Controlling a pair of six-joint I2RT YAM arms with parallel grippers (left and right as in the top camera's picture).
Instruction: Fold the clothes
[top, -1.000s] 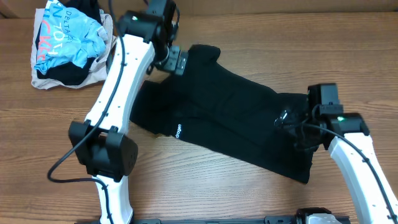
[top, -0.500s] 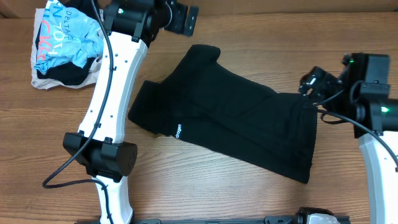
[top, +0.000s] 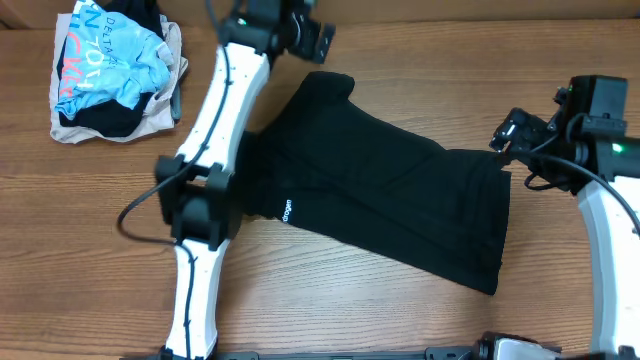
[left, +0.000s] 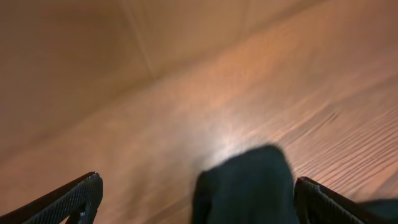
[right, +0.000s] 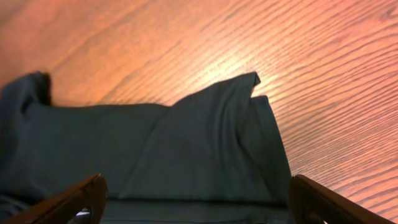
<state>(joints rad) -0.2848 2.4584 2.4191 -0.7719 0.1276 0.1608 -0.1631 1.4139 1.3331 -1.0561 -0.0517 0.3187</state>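
The black garment lies folded in a long slanted band across the middle of the table, its small white logo near the front left edge. My left gripper is open and empty, raised above the garment's far corner. My right gripper is open and empty, raised just beyond the garment's right end. Neither gripper touches the cloth.
A pile with a light-blue top with pink and white lettering and a beige garment sits at the far left corner. The left arm crosses above the garment's left part. Bare wood table lies along the front.
The right gripper rose away from the garment. The left gripper moved back toward the far edge. The right gripper drew back to the right edge. The garment lies still.
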